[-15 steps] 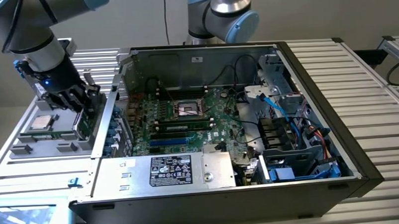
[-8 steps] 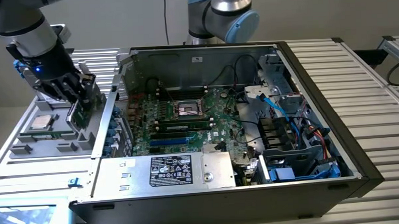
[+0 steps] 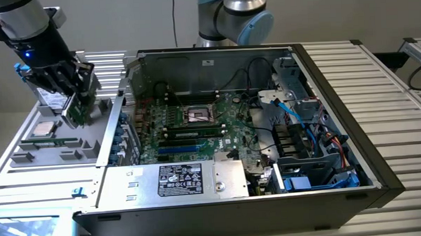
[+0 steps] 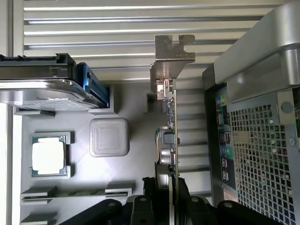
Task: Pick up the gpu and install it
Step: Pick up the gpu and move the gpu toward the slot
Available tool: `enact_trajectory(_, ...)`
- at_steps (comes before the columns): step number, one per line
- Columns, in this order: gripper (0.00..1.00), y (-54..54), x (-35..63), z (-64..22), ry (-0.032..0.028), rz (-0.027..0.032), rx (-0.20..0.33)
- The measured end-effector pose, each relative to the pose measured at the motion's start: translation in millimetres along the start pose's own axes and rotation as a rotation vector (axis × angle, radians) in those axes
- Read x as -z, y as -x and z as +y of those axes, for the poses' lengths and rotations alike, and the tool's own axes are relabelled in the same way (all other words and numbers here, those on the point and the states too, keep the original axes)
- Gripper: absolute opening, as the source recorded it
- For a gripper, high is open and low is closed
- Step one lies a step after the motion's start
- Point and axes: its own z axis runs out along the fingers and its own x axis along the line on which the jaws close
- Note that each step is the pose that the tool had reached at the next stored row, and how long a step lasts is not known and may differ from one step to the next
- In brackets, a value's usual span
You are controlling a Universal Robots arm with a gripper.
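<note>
While the gripper [image 4: 167, 190] pinches the gpu [image 4: 170, 119] between its jaws, it hangs with its length level, bracket [image 4: 171, 51] at one end.

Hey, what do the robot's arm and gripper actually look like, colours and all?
The arm is silver metal tubing with rounded pale blue joint caps. The gripper has a silver-grey cylindrical collar above a black body with a small blue light, and black linked fingers with round pivot pins.
</note>
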Motion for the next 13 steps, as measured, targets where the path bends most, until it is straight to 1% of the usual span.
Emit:
enact_trajectory(7, 0.29, 2.2, 31.7, 2.2, -0.0003, -0.0001, -0.003)
enact_trajectory(13, 0.29, 7.2, 58.5, 4.5, -0.003, 0.0005, -0.009)
